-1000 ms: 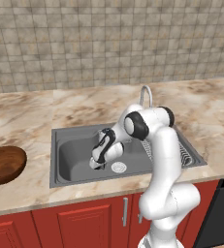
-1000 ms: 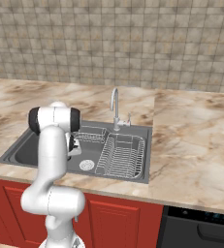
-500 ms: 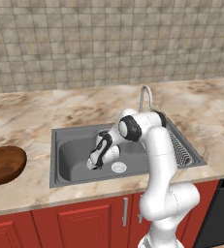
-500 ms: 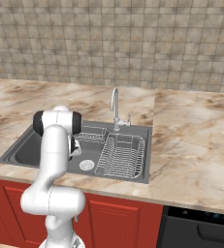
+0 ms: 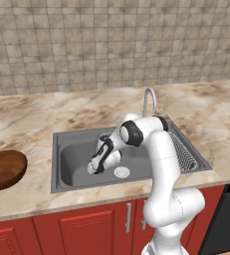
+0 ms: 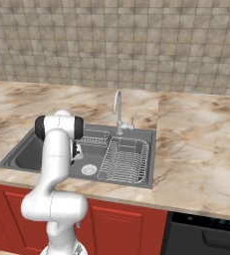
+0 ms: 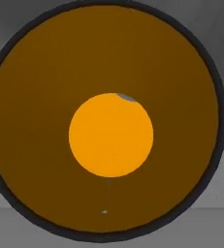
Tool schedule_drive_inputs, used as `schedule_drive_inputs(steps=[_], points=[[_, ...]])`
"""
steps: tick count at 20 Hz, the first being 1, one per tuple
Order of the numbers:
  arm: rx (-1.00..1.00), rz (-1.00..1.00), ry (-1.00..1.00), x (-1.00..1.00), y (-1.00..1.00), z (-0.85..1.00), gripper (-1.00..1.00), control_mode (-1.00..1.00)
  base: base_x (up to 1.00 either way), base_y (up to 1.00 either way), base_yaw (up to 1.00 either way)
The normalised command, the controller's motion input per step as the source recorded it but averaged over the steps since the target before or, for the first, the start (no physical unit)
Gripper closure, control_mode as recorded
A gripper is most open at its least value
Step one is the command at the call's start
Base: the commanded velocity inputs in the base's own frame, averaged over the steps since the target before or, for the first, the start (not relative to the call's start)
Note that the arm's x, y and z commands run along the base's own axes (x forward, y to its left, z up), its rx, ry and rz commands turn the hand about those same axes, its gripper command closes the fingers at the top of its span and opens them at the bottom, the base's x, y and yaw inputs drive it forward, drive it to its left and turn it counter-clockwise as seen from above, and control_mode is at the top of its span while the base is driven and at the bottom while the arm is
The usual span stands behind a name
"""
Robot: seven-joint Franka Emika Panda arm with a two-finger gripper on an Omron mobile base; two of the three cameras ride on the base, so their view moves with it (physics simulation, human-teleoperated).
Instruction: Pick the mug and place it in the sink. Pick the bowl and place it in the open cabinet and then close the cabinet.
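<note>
Down in the sink (image 5: 76, 172), the closed gripper (image 5: 97, 167) grips the mug (image 7: 106, 121), largely hidden behind the hand.

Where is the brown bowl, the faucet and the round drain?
bowl (image 5: 5, 169), left base view, on its dark inside.
faucet (image 6: 117, 110), right base view, on its upright silver neck.
drain (image 5: 121, 172), left base view, on the round plate in the sink floor.

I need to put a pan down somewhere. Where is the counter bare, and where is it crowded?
Bare: the counter right of the sink, and the strip behind the faucet. Left, room between sink and bowl. Crowded: the basin, with the rack and the gripper.
</note>
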Motion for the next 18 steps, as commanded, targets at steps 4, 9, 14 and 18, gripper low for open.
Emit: schedule_drive_inputs(steps=[4, 9, 14, 18], points=[[0.01, -0.08, -0.02, -0.11, 0.0, 0.01, -1.0, -1.0, 0.0, 0.0, 0.0], [0.05, -0.16, 0.0, -0.22, 0.0, 0.35, -1.0, -1.0, 0.0, 0.0, 0.0], [0.08, -0.23, 0.01, -0.22, 0.0, 0.54, -1.0, -1.0, 0.0, 0.0, 0.0], [0.08, -0.25, 0.11, -0.29, 0.0, 0.69, -1.0, -1.0, 0.0, 0.0, 0.0]])
